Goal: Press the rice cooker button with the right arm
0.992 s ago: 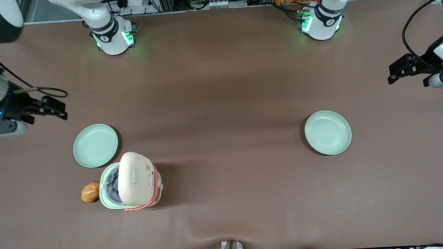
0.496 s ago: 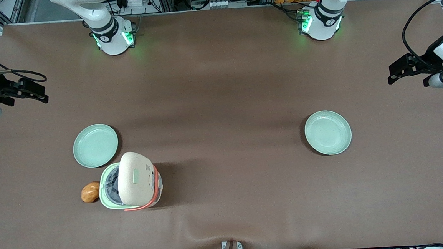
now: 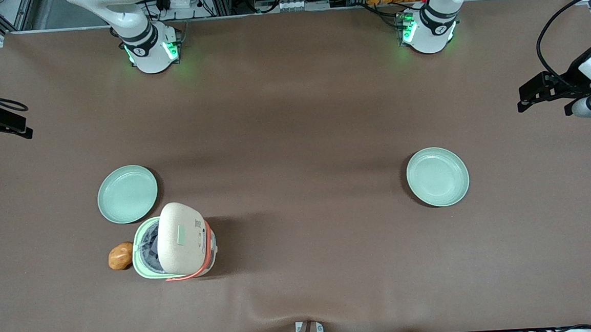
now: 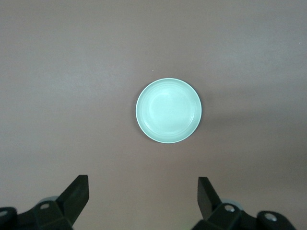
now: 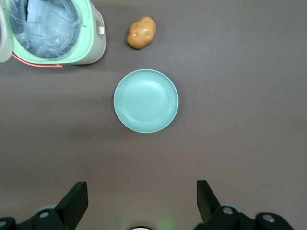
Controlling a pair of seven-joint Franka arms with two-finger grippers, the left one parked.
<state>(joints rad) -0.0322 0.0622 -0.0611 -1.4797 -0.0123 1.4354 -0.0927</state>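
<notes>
— What's on the brown table [image 3: 293,135]?

— The rice cooker [image 3: 174,242] stands with its cream lid swung up, the button [image 3: 181,235] a pale green patch on that lid. A potato [image 3: 120,256] lies just beside the cooker, and a green plate [image 3: 127,193] sits farther from the front camera, close to it.

— And the gripper [image 3: 18,126]?

— Well apart from the cooker, at the working arm's end of the table, fingers [image 5: 74,199] spread wide, holding nothing.
</notes>
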